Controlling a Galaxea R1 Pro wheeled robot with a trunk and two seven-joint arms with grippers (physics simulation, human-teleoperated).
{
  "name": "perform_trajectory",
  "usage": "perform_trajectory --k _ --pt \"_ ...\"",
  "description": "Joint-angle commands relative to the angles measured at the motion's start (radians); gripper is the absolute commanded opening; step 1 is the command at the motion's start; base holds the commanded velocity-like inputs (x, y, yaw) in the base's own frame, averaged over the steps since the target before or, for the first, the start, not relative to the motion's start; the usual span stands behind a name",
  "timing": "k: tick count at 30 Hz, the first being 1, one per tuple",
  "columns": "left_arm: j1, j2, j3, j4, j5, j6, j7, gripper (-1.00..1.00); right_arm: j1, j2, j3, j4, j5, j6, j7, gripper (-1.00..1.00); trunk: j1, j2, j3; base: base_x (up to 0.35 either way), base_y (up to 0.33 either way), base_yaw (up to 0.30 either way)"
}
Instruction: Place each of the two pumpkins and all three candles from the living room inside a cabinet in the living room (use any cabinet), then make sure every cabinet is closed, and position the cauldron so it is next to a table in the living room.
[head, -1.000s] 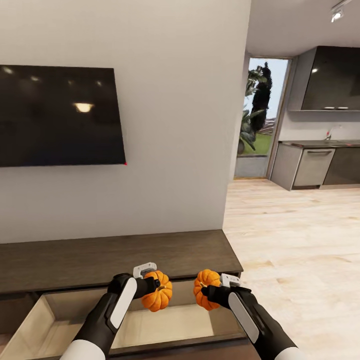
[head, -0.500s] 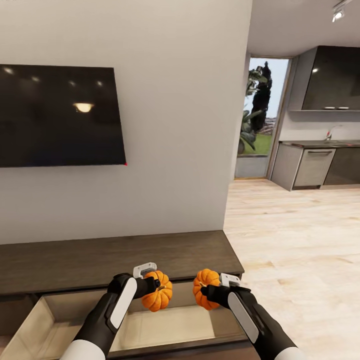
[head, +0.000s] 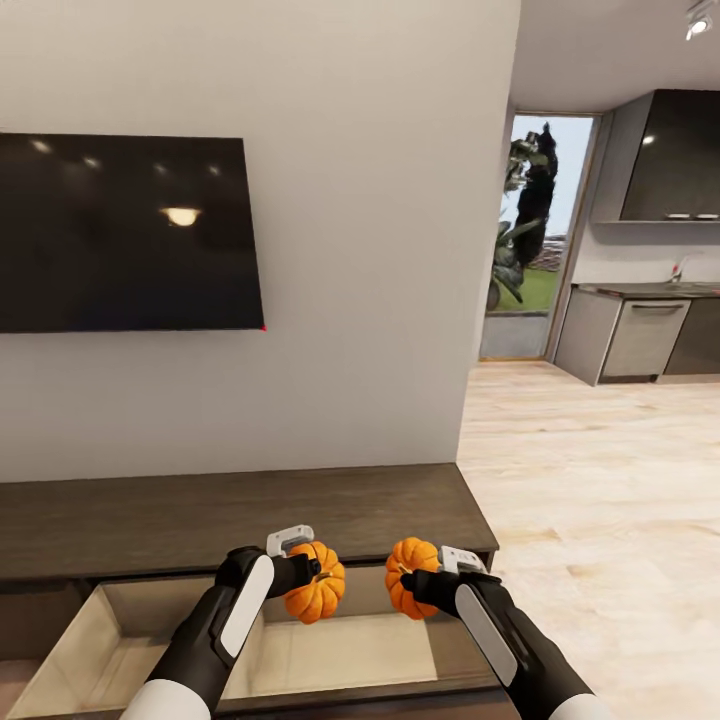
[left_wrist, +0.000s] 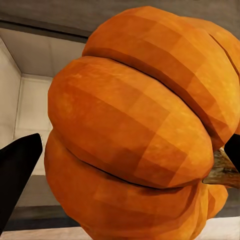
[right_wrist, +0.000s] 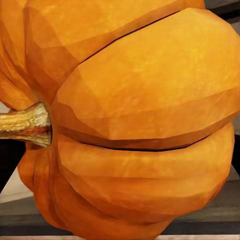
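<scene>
The left gripper (head: 305, 572) is closed on 1 pumpkin (head: 315, 595), and the right gripper (head: 412, 582) is closed on the other pumpkin (head: 412, 577). Both pumpkins hang above the open drawer (head: 330, 650) of the cabinet (head: 230, 520), near the drawer's back edge and toward the cabinet's right end. In the left wrist view the pumpkin (left_wrist: 140, 130) sits between the dark fingers (left_wrist: 17, 175), the drawer's pale inside behind it. In the right wrist view the pumpkin (right_wrist: 135, 125) has its stem (right_wrist: 25, 125) pointing sideways. A television (head: 125, 235) hangs on the wall above the cabinet.
</scene>
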Motion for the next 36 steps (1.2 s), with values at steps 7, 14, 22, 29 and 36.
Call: perform_trajectory --k 7,14,22,29,36 --pt "-0.001 0.000 -0.001 -0.001 0.010 0.002 0.009 -1.00 -0.001 0.000 0.002 -0.001 -0.010 0.002 -0.009 -1.00 0.000 -0.001 0.001 0.099 -0.077 0.095" --pt "-0.001 0.000 -0.001 -0.003 0.011 0.002 0.009 -1.00 -0.001 0.000 0.002 -0.001 -0.010 0.002 -0.005 -1.00 0.000 -0.001 0.001 0.032 -0.025 0.013" --pt "-0.001 0.000 -0.002 -0.004 0.010 0.002 0.009 -1.00 -0.001 -0.001 0.002 -0.001 -0.010 0.002 -0.004 -1.00 0.000 -0.001 0.001 0.080 -0.001 0.000" --pt "-0.001 0.000 -0.003 -0.008 0.009 0.002 0.009 -1.00 -0.001 -0.002 0.002 -0.002 -0.011 0.002 -0.004 -1.00 0.000 -0.001 0.001 0.008 0.000 0.000" --pt "-0.001 0.000 -0.004 -0.009 0.009 0.002 0.009 -1.00 -0.001 -0.002 0.002 -0.003 -0.011 0.002 -0.003 -1.00 0.004 -0.008 -0.002 0.000 0.000 0.000"
